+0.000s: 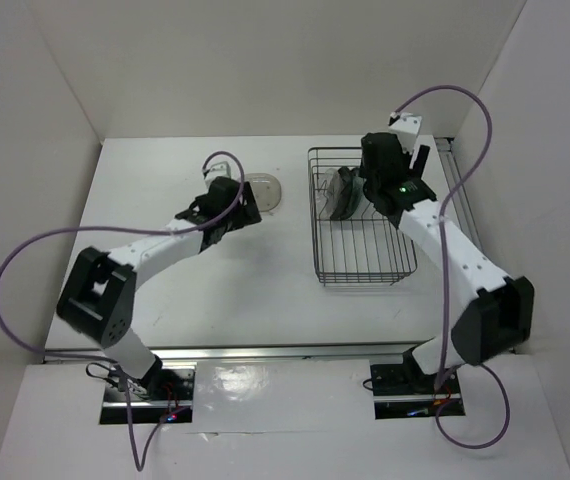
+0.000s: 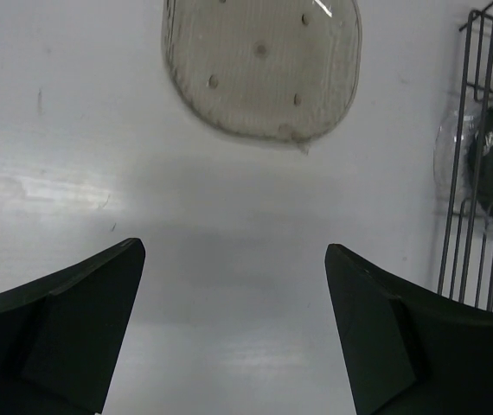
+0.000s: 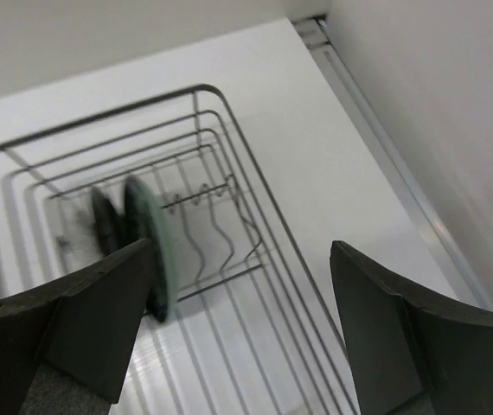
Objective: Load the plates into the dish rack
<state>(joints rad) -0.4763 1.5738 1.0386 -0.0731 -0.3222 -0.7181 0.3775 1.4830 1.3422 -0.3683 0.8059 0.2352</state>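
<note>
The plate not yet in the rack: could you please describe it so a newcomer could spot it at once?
On the white table, look left of the far end of the dish rack. A beige speckled plate with rounded corners lies flat there. The other plates stand on edge inside the rack.

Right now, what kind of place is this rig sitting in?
Probably a lab test cell, not a kitchen: bare white walls box in a white table, two arms are bolted at its near edge, and a wire rack and a beige plate sit as props.
</note>
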